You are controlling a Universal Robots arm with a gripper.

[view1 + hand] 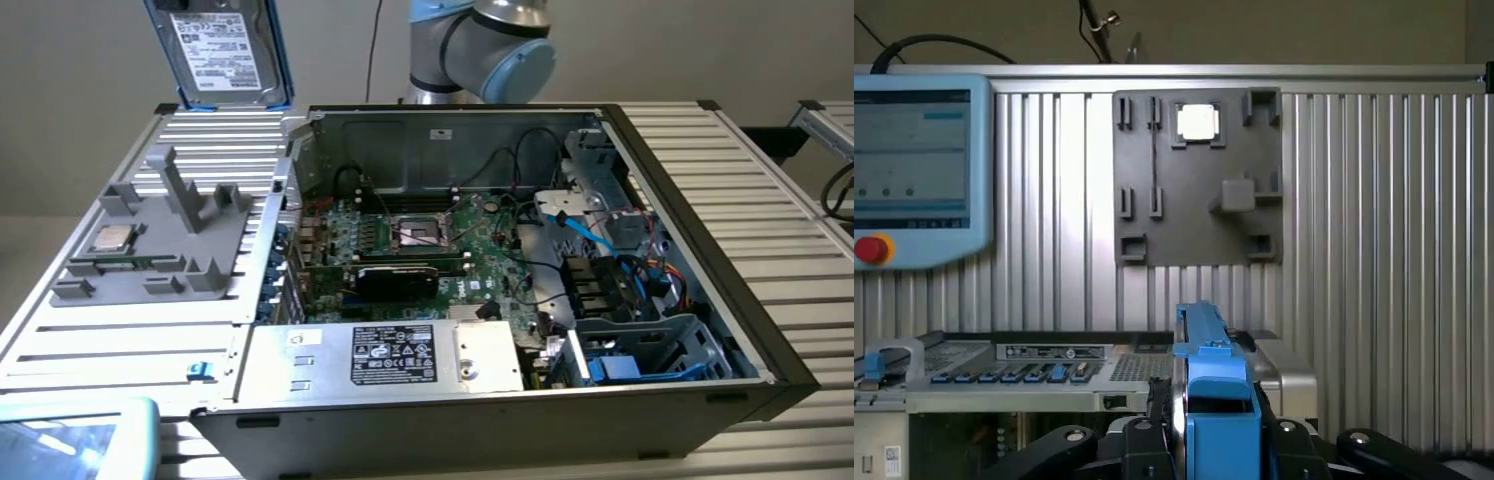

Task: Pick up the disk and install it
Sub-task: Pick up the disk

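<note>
Wrist view: gripper (1216, 445) is clamped on the disk (1214, 385). Black fingers (1284, 440) press on both sides of its blue carrier. The disk is edge-on and upright. Past it is the top edge of the case (1054, 365), then the slatted table (1374, 250). The grey fixture (1199, 215) lies flat on the table with the chip (1197, 122) in one pocket. The pendant (914, 165), with a red button, sits beside the fixture without touching it.

Exterior view: the pendant (80, 440) is nearest, in the corner at the exterior view's left. Next is the case (534, 400), lying open on the table (761, 180). Inside it:
- silver box (400, 355) with a black label, at the near edge
- drive cage (654, 350) with blue parts, at the exterior view's right
- motherboard (414, 240), further in

The fixture (160, 240) sits to the exterior view's left of the case, with the chip (110, 240) on it.

Farthest is the disk (223, 50), held in the air beyond the fixture and clear of the table. It is upright, its white label faces the camera, and the blue frame runs around it. It is not yet in the case. The arm (474, 50) stands behind the case's far wall.
</note>
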